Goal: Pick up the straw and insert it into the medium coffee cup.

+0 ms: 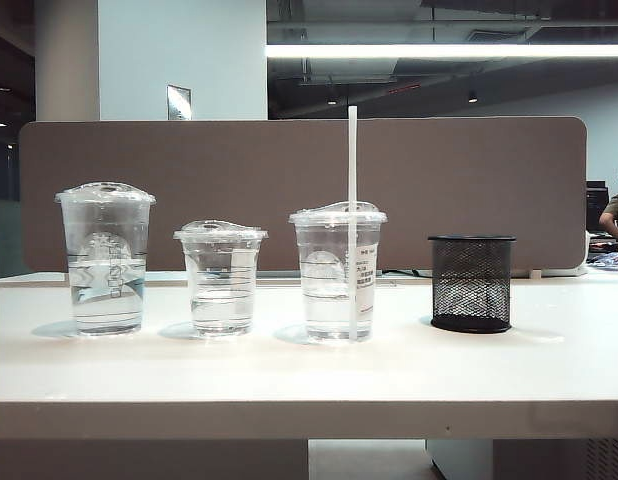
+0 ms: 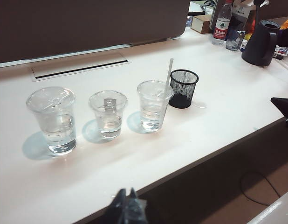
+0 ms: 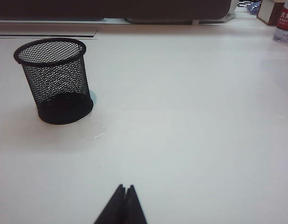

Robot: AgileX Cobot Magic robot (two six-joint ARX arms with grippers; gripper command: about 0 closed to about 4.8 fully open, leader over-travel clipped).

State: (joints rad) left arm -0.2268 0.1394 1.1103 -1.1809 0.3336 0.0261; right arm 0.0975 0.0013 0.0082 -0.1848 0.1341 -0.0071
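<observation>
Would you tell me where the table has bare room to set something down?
Bare: the front strip before the cups, and the stretch right of the mesh holder. Crowded: the row from the tall cup to the medium coffee cup holding the straw.

My left gripper (image 2: 126, 205) hangs back off the table's (image 2: 218, 107) near edge, fingertips pressed together, holding nothing. My right gripper (image 3: 122, 205) hovers low above that table, jaws closed to a point, empty too.
</observation>
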